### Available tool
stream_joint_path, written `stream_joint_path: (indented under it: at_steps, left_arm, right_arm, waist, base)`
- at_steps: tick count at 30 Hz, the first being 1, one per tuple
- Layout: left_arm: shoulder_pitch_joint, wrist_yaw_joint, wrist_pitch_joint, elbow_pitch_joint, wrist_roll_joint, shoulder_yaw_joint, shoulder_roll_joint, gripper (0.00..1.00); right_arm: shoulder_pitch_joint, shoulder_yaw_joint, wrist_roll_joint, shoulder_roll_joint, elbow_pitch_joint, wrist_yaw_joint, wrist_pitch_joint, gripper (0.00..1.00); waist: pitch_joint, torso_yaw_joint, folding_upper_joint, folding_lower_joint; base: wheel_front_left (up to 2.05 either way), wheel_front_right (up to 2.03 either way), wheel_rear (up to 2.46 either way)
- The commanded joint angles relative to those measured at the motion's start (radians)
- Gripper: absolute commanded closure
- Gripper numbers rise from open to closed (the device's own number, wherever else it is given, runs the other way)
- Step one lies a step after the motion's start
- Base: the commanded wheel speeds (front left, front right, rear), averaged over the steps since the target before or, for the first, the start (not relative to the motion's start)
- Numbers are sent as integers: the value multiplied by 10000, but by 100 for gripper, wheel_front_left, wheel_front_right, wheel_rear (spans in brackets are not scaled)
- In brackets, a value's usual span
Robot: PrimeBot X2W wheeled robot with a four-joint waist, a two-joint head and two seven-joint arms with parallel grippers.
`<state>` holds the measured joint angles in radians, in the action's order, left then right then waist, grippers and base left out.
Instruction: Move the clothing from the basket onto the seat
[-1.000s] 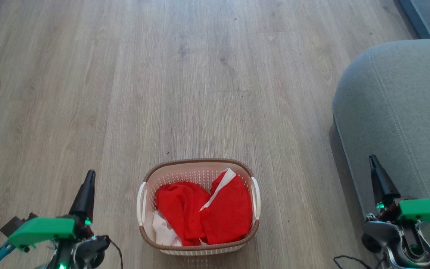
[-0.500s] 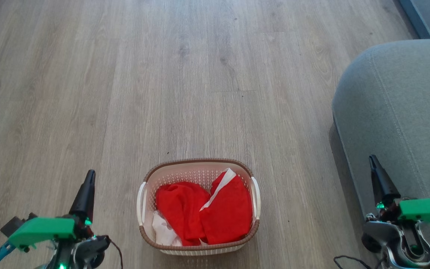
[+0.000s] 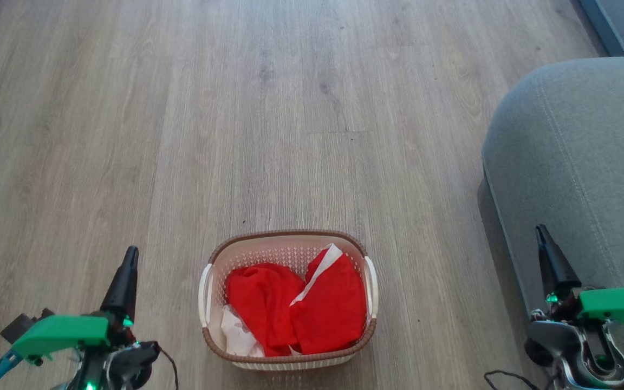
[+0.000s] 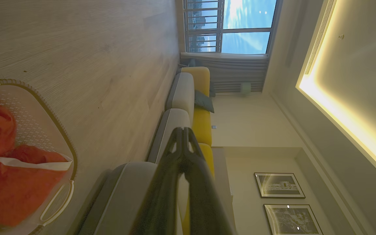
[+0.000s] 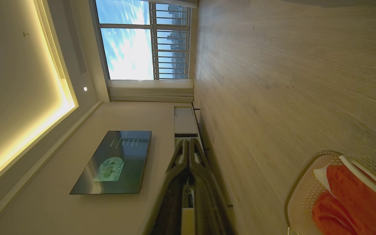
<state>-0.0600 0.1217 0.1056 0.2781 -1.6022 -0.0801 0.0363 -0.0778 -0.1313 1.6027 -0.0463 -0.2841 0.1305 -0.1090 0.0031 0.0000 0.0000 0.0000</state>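
A home living room. Wood-plank floor point(image 3: 290, 108) spreads across the head view, with a grey upholstered seat point(image 3: 577, 162) at 3 o'clock and a basket point(image 3: 285, 252) of laundry at 6. The wrist views show a wall TV point(image 5: 116, 161), a tall window point(image 5: 142, 39), framed pictures point(image 4: 279, 185) and cove lighting point(image 4: 338, 119).
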Motion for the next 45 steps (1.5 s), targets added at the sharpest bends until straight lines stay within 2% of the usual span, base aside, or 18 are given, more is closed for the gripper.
stream_joint_path:
  at_steps: [1,45]
  left_arm:
    - [-480,90,73,-333,-68,-333,139,100]
    - [-479,90,73,-333,-68,-333,139,100]
  right_arm:
    - [-301,179,62,-39,393,2,-39,100]
    - [-301,179,62,-39,393,2,-39,100]
  waist:
    - [0,0,0,0]
    - [0,0,0,0]
  base:
    - [0,0,0]
    - [0,0,0]
